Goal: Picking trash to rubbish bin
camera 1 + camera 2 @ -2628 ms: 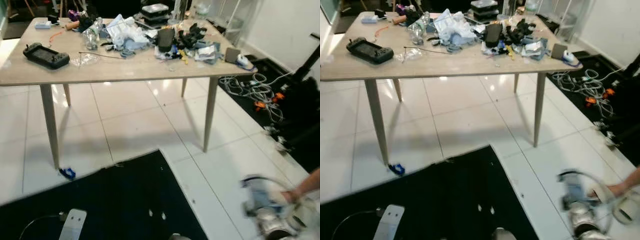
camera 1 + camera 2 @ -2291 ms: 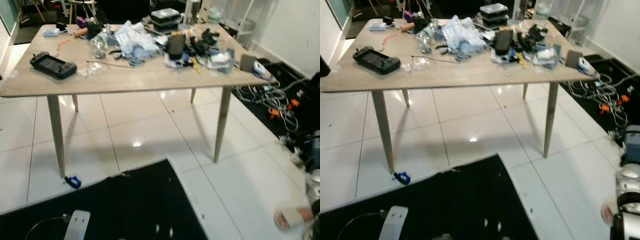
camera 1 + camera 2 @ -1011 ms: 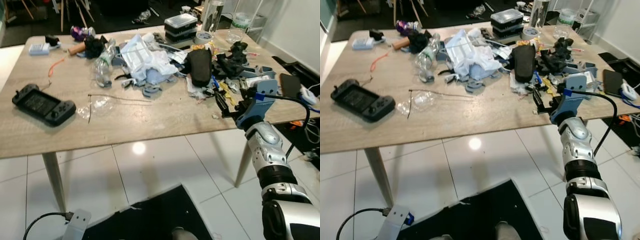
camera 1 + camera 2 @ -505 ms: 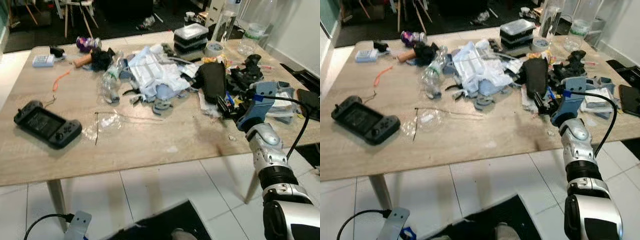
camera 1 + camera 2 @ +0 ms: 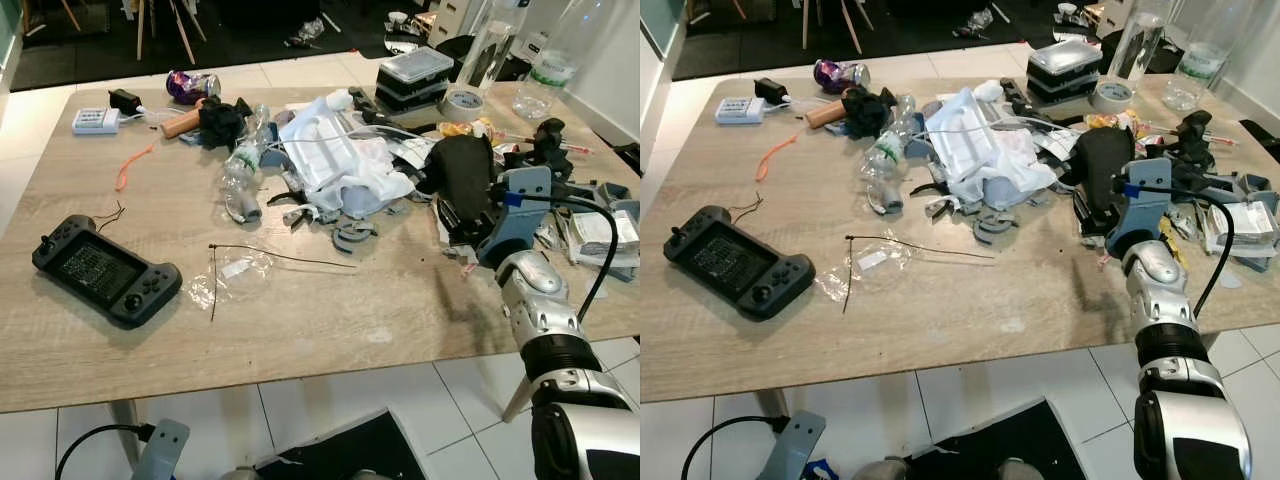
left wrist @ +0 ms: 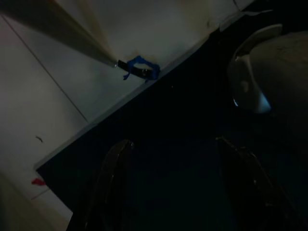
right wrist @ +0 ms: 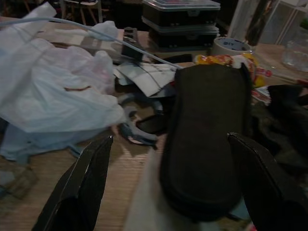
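Observation:
A wooden table (image 5: 330, 330) holds a heap of clutter. White crumpled plastic (image 5: 345, 165) lies in the middle, with a crushed clear bottle (image 5: 240, 175) to its left and a clear wrapper (image 5: 230, 272) nearer the front. A black oval pouch (image 5: 462, 170) lies at the right. My right gripper (image 5: 455, 218) hovers just in front of that pouch; in the right wrist view the gripper (image 7: 169, 138) is open, with the pouch (image 7: 207, 139) between its fingers. My left gripper (image 6: 173, 142) hangs open over a black floor mat (image 6: 192, 120).
A black game console (image 5: 105, 270) lies at the front left. A purple can (image 5: 185, 85), stacked black boxes (image 5: 420, 75), a tape roll (image 5: 462, 102) and tall clear bottles (image 5: 490, 45) stand along the back. Papers and black parts (image 5: 1240, 225) crowd the right edge.
The camera has closed in on the table and now looks down on it. My right arm has risen from the floor to the table's right side, by the black pouch.

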